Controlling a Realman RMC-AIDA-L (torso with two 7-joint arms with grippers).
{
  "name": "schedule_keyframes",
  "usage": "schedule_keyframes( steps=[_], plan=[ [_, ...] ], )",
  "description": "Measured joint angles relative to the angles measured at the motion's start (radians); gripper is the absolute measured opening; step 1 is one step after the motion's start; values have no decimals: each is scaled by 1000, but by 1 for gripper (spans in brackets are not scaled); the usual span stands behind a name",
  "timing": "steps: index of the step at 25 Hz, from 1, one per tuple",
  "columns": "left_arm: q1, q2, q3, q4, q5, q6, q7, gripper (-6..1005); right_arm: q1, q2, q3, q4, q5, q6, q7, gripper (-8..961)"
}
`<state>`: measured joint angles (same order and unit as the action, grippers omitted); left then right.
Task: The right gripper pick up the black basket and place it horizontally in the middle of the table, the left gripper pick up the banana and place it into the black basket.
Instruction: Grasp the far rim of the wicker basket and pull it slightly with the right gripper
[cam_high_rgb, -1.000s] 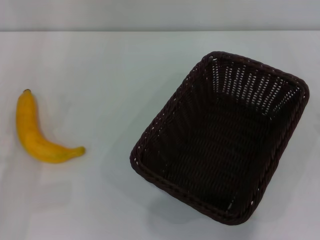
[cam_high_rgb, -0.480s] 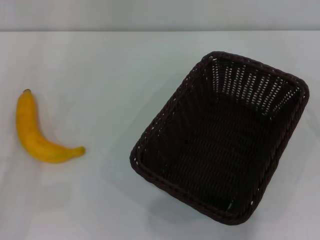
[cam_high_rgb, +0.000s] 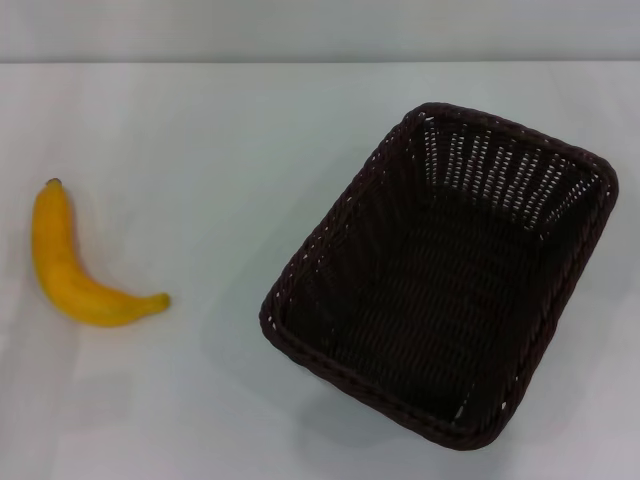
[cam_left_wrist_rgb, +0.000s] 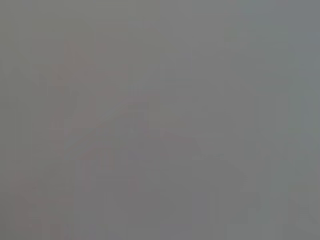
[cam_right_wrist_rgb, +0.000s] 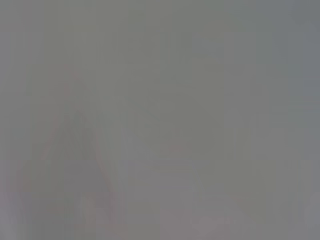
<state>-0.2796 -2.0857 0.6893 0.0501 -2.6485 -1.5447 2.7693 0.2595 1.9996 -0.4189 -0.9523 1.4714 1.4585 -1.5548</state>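
the head view shows the white table (cam_high_rgb: 200, 130) with two things on it. the black basket (cam_high_rgb: 440, 280), a dark woven wicker one with slanted open-weave sides and a braided rim, sits on the right half of the table. it stands upright on its base, mouth up, and is turned at an angle, so one short end points to the far right and the other to the near left. nothing lies inside it.

the banana (cam_high_rgb: 75, 265) lies flat on the left side of the table, well apart from the basket. its dark stem tip points to the far side, and its body curves down and round toward the right, ending in a blunt tip that points at the basket.

neither gripper appears in the head view. both wrist views give only a flat grey field with nothing to make out, so how far either gripper is open cannot be told, but both grippers hold nothing.
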Motion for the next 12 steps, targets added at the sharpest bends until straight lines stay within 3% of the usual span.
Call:
schedule_keyframes(
  steps=[6,10,12],
  plan=[
    [10,1,4,-4,9,1,-21,873,128,-27,-64,-211,-255,8,274,857],
    [18,1,5,-4,12,1,-32,873,233,-101,-208,-256,-364,35,459,857],
    [19,1,5,-4,13,1,-38,873,299,-156,-284,-237,-377,76,536,857]
  ],
)
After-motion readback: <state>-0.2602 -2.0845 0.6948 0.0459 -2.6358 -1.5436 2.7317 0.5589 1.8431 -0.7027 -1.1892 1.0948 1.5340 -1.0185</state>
